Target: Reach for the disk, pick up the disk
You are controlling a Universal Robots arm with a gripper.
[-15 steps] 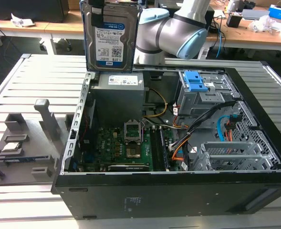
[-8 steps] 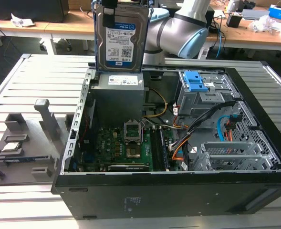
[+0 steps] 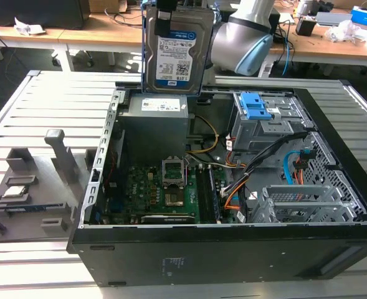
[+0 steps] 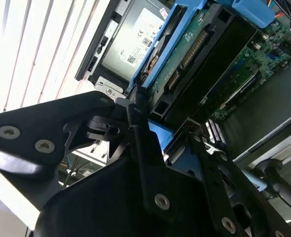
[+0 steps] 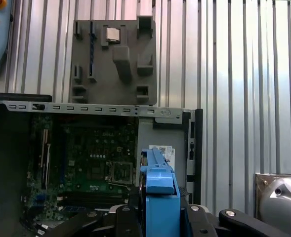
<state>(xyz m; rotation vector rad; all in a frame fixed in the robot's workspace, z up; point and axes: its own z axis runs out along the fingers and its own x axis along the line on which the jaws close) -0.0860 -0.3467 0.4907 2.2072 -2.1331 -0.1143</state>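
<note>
Hand holds disk above case.

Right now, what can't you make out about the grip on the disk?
- Exterior view: the gripper is cut off by the top edge, so most of its hold on the disk is out of frame.
- First wrist view: the disk is seen edge-on. Its label is hidden behind the blue bracket.
- Second wrist view: the gripper's black linkage covers the disk's near end, hiding the contact there.
</note>
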